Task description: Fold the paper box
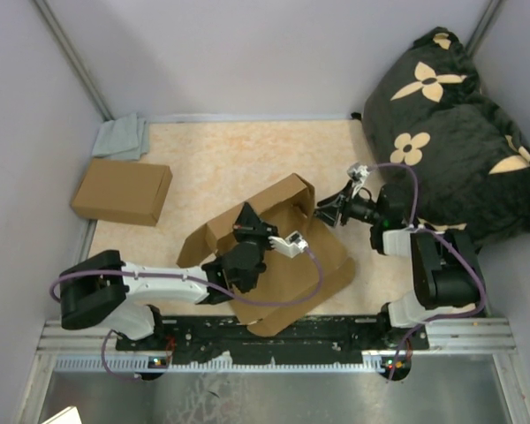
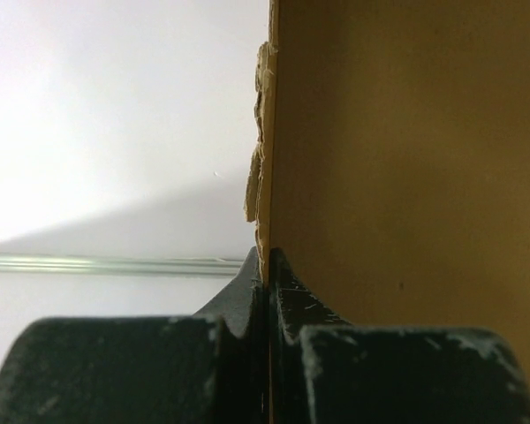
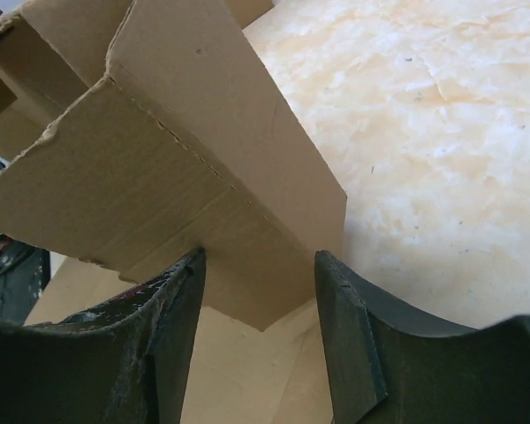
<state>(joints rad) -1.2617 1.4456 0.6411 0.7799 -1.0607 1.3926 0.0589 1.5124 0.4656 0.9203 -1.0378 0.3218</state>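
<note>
Left gripper [image 2: 267, 265] pinched shut on a raised panel of the plain brown corrugated-cardboard paper box [image 1: 329, 258].
Right gripper [image 3: 261, 291], half open, straddled a flap just ahead; walls stood partly raised, with closing and tucking apparently not yet done.

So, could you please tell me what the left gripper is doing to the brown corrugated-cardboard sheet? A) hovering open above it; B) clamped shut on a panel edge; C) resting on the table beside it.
B: the left wrist view shows the left gripper shut on an edge of the brown cardboard paper box.
</note>
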